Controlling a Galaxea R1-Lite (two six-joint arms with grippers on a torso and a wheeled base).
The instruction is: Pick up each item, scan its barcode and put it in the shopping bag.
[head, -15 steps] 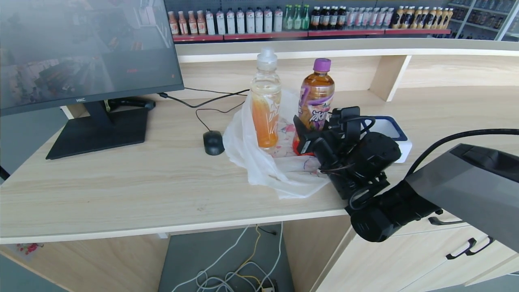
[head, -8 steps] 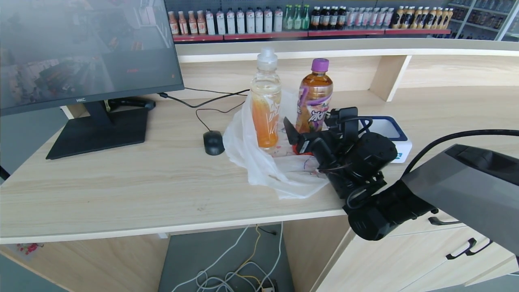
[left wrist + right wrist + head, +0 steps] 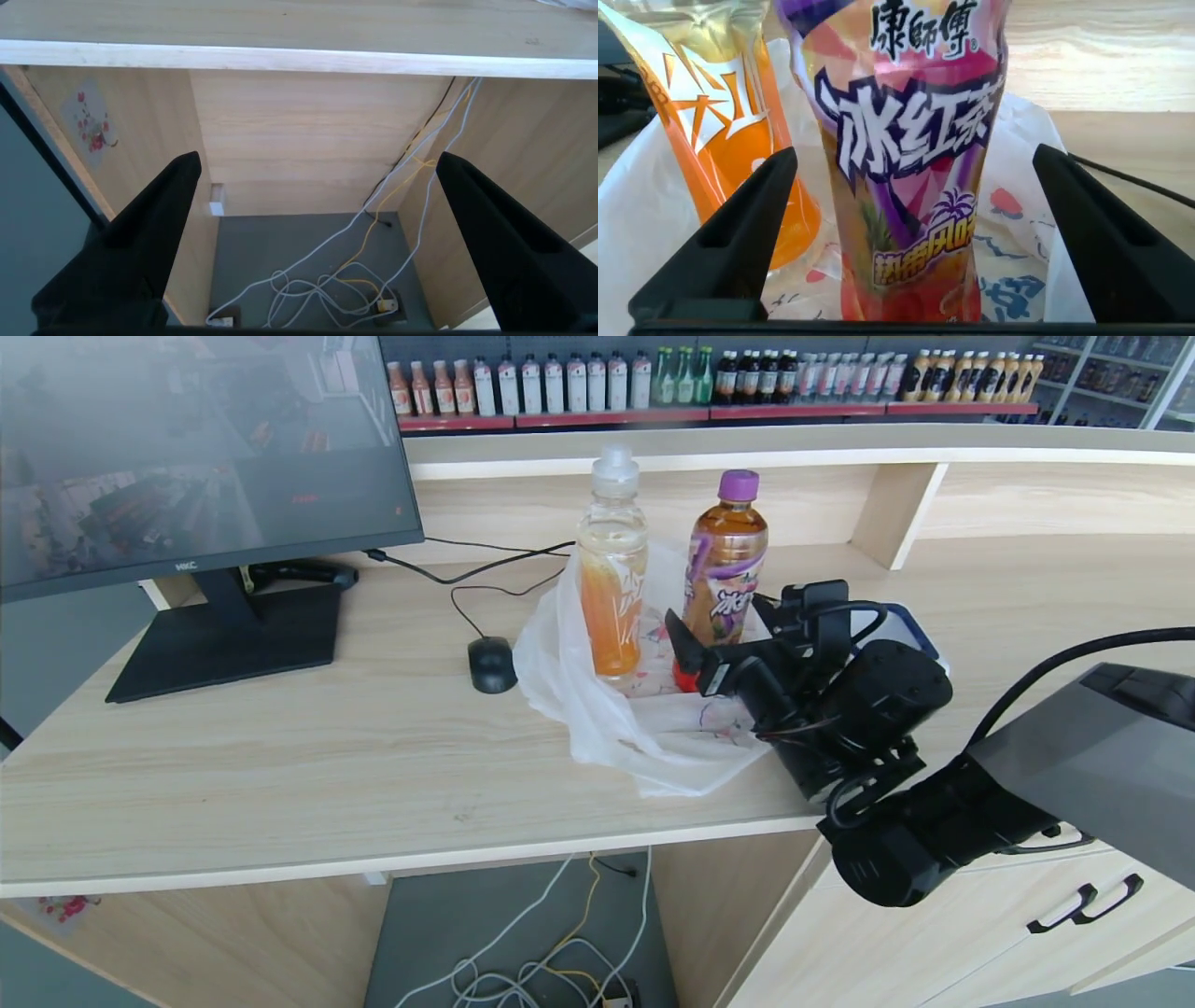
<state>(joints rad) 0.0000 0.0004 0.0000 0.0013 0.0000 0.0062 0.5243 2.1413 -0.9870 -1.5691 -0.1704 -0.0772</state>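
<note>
Two drink bottles stand upright on one white shopping bag (image 3: 583, 714) of thin, crumpled plastic film with a faint printed pattern, spread on a pale wood-grain counter (image 3: 280, 756).

The purple-capped bottle (image 3: 726, 560) on the bag's right half holds amber tea in ribbed clear plastic, wrapped in a glossy purple and orange label. Beside it on the bag, the clear-capped bottle (image 3: 611, 569) is partly filled with orange drink.

The black right gripper (image 3: 724, 639) sits at the bag's right edge. Its two wedge-shaped fingers are spread wide on either side of the purple-capped bottle's lower body, with space on both sides.

The left gripper (image 3: 318, 168) is out in front of the counter's front edge, fingers apart with nothing between them.

One rounded black mouse (image 3: 491, 665) lies just left of the bag, and one flat dark monitor (image 3: 187, 448) stands farther left. One white box with a blue rim (image 3: 907, 625) sits right of the bag.
</note>
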